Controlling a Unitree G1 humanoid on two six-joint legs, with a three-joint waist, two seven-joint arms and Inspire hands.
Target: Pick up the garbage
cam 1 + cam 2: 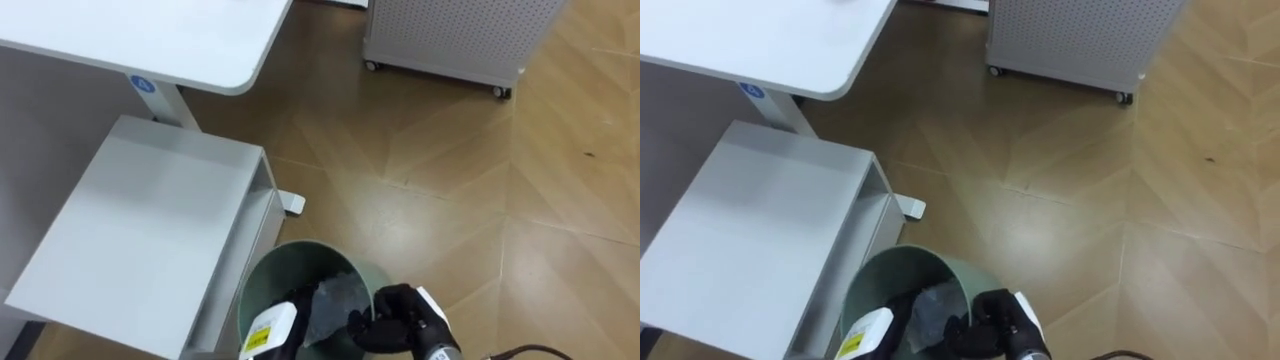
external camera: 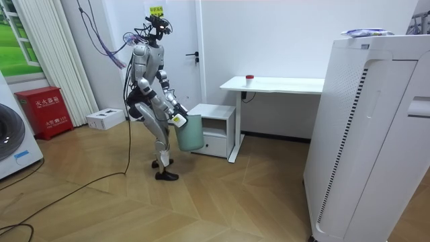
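Observation:
A pale green bin shows at the bottom of the eye views, with crumpled clear plastic inside. My right hand is curled over its right rim. My left hand reaches over the left rim into the dark interior. In the room view I stand on the wooden floor in front of the white cabinet, holding the bin off the floor at hip height.
A white cabinet stands close on my left, under the corner of a white desk. A white perforated unit on wheels is further ahead. A tall white appliance fills the room view's right.

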